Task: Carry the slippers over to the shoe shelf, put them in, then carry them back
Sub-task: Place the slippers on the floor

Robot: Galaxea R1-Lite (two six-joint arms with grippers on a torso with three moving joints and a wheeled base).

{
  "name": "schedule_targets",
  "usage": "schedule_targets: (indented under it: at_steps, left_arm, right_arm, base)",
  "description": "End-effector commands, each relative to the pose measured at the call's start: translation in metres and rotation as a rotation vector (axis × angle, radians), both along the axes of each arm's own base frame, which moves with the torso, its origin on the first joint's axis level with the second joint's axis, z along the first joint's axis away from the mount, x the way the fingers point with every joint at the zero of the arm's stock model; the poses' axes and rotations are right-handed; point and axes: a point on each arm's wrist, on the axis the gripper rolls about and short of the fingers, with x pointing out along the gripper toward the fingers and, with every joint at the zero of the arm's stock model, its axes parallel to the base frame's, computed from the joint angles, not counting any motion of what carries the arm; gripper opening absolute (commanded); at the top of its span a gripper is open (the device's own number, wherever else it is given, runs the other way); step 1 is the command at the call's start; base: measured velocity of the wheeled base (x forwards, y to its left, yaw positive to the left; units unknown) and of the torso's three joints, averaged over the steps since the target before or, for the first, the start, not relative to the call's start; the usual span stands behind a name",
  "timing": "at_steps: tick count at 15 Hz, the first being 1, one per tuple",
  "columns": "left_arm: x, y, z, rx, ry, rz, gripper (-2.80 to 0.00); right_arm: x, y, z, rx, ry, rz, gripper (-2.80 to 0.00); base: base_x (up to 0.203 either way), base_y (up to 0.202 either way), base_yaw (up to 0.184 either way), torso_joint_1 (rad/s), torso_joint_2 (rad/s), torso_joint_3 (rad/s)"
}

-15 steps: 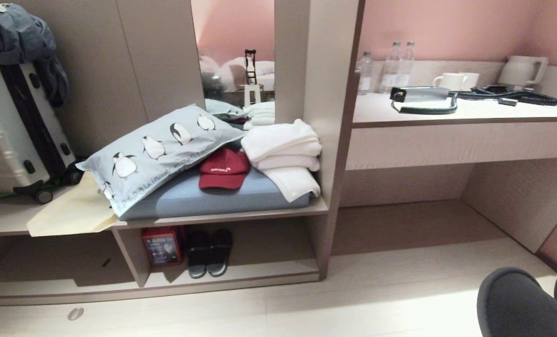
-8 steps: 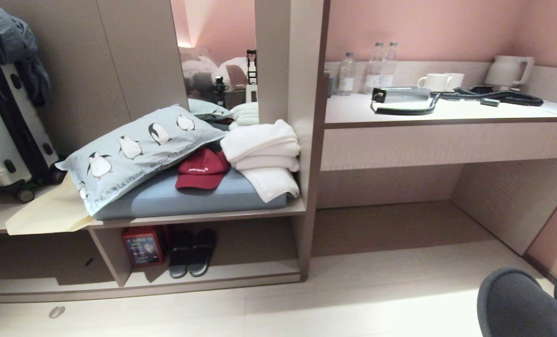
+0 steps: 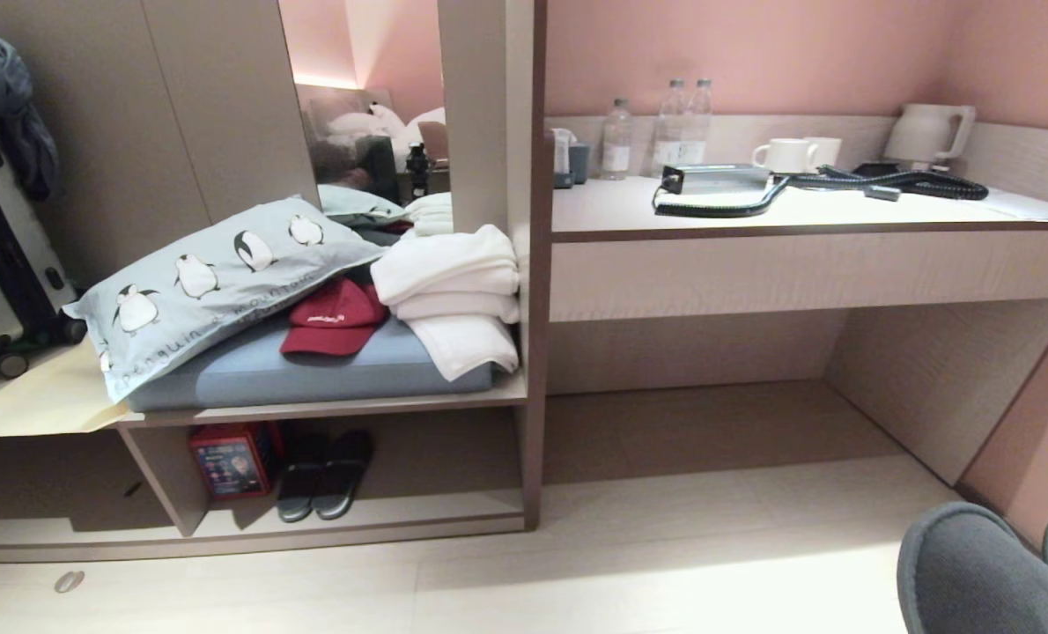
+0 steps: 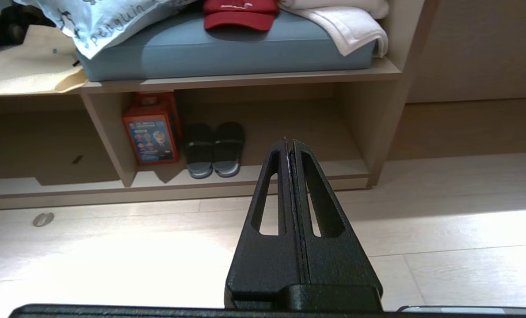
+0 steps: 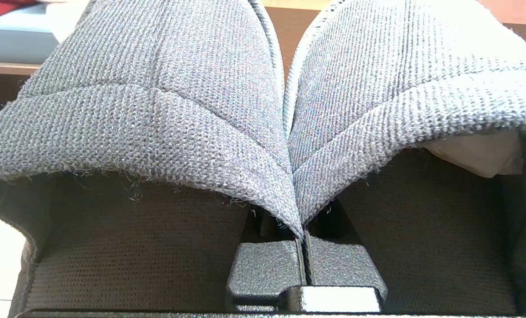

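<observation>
The slippers (image 5: 263,110) hang side by side, their inner edges pinched in the right gripper (image 5: 304,247), well short of the shelf (image 3: 330,528). That thin pinch could slip. The left gripper (image 4: 289,143) is pressed together, empty.

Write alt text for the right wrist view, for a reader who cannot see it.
Two grey knit slippers fill the view side by side, their straps pinched together between the shut fingers of the right gripper. Above them, only slivers of a wooden shelf edge and a blue cushion show.
</observation>
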Motion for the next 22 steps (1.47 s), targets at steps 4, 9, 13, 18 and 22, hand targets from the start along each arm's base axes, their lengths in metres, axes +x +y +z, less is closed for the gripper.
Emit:
schedule_targets:
  at_steps: [4,9,13,18,22]
  left_arm:
    - [0.0001,0.0000,-0.0004,0.000,0.001,0.000,-2.80]
    - [0.0000,0.0000,-0.0004,0.000,0.000,0.000,-2.80]
    - [0.0001,0.0000,-0.0004,0.000,0.002,0.000,-2.80]
    - [0.0001,0.0000,-0.0004,0.000,0.001,-0.001,-2.80]
    - [0.0001,0.0000,-0.0004,0.000,0.002,0.000,-2.80]
  right_arm:
    - [0.0000,0.0000,-0.0001,0.000,0.001,0.001,-2.80]
    - [0.0000,0.0000,-0.0001,0.001,0.001,0.000,-2.80]
    - [0.0000,0.0000,0.0000,0.002,0.000,0.000,-2.80]
    - [0.0000,-0.0001,0.0001,0.004,-0.001,-0.002,-2.80]
    - [0.0000,0.0000,0.0001,0.005,-0.001,-0.003,-2.80]
  base:
    - [0.000,-0.195,0.000,0.002,0.00,0.002]
    - [0.000,-0.197,0.002,0.001,0.00,0.001]
    - [0.000,-0.198,0.002,0.000,0.00,0.002]
    - [0.000,-0.194,0.001,0.003,0.00,0.003]
    - [0.000,-0.195,0.003,0.002,0.00,0.001]
